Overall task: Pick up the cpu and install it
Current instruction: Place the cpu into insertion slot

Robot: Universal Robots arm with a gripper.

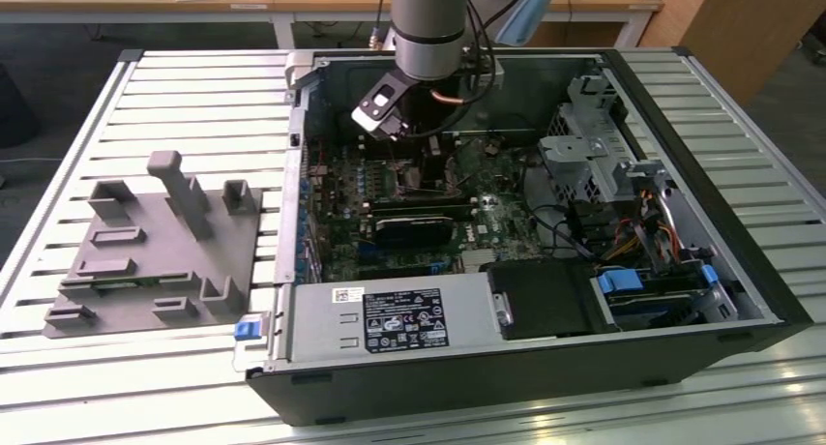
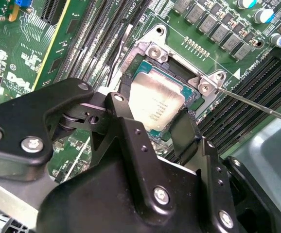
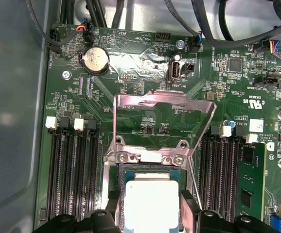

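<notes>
The tool [image 2: 152, 109] straddles the cpu [image 2: 156, 97] inside the open socket [image 2: 149, 47].

Pincer [image 2: 151, 119] straddles cpu [image 2: 156, 97], cpu in socket [image 2: 152, 48] on green motherboard [image 2: 28, 39].

An open computer case [image 1: 543, 377] lies on a slatted table [image 1: 193, 87], with a tray [image 1: 142, 252] beside it on the exterior view's left. The arm [image 1: 432, 29] reaches down into the case. In the second wrist view, the gripper [image 2: 155, 109] straddles the cpu [image 2: 157, 99], which lies in the socket [image 2: 206, 85] on the motherboard [image 2: 28, 43], between memory slots [image 2: 247, 92].
</notes>
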